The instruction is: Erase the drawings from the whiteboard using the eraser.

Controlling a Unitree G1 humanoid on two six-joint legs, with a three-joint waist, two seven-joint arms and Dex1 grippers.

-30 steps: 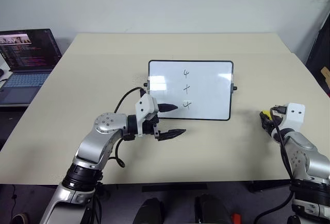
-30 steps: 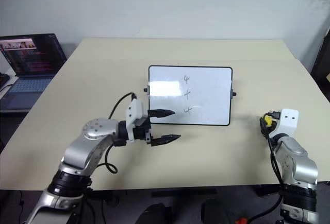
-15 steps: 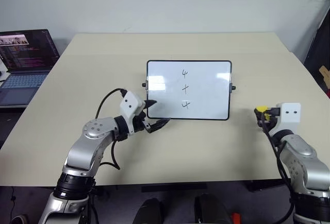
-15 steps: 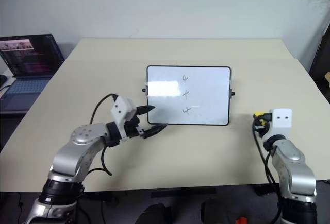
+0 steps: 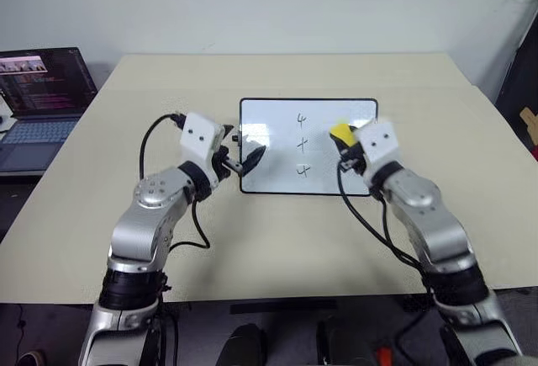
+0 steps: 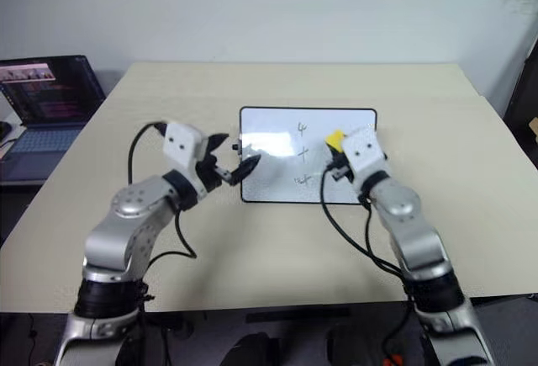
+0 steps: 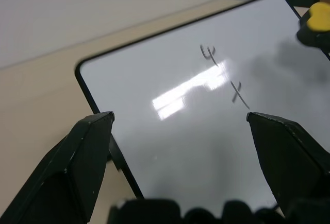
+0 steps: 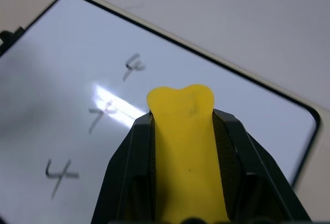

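Right gripper is clamping the eraser in front of the whiteboard — drawings intact; left gripper, gaping empty, is flanking its edge — wiping presumably comes next.

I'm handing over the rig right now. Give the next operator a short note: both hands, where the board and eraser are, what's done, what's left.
Right hand: shut on the small yellow block eraser, held in front of the right part of the board beside the marks.
Left hand: open, its fingers either side of the left edge of the small black-framed glossy whiteboard, which stands on the beige table.
Done: eraser picked up and brought to the board.
Left: all three thin black marker drawings are intact; wipe them off.
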